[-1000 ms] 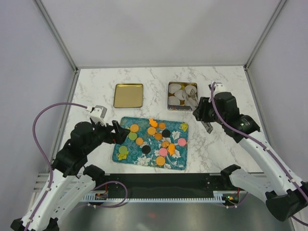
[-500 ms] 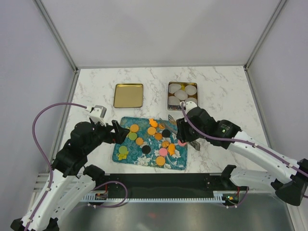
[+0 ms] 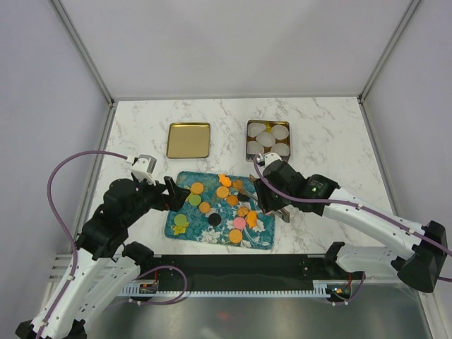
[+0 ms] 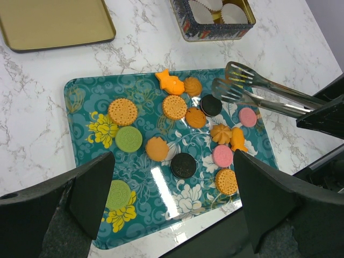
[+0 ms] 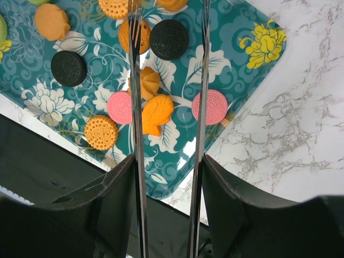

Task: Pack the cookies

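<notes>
While the cookies (image 4: 174, 106) lie loose on the floral tray (image 4: 86, 99), tin (image 4: 215, 33) at its one o'clock, my right gripper (image 5: 167, 177) clamps metal tongs (image 5: 135, 107), blades spread. Left gripper (image 3: 172, 194) gapes empty at nine. An uneven squeeze could flick that black sandwich cookie (image 5: 169, 39) off.

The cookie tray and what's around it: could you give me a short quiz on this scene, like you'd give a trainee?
1. True or false: the right claw holds metal tongs over the teal floral tray.
2. What sits inside the tin? A: white paper cups; B: a spoon; C: a folded napkin.
3. How many black cookies lie on the tray?
Key: 1 true; 2 A; 3 two.
</notes>
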Motion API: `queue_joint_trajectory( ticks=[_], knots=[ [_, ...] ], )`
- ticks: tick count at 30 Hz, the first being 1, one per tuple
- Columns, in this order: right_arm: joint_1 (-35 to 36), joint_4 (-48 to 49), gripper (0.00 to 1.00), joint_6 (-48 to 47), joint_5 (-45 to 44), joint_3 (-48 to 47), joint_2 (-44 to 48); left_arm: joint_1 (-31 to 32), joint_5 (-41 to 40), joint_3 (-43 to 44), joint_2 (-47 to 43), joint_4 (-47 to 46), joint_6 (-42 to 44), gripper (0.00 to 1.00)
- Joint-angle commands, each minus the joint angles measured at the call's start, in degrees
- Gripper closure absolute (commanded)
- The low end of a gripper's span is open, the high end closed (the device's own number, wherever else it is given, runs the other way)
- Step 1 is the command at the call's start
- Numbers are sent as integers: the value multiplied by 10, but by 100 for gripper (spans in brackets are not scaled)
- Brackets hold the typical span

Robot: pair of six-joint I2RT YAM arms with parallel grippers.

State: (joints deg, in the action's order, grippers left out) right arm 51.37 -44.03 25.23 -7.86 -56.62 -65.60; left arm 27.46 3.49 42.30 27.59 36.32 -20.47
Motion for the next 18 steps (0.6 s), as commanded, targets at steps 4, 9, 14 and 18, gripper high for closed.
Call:
queue_joint_trajectory(
  ticks=[4,9,14,18],
  knots=[
    [11,24,42,-3,-18,12,-15,2,-5,0,-3,-12,17,0],
    [13,31,43,-4,-21,21,-24,3,-6,0,-5,-12,17,0],
    [14,40,42,-8,-14,30,-33,3,-6,0,-4,-12,17,0],
    [17,47,42,-8,-14,36,-38,3,-6,-1,-3,-12,16,0]
  ],
)
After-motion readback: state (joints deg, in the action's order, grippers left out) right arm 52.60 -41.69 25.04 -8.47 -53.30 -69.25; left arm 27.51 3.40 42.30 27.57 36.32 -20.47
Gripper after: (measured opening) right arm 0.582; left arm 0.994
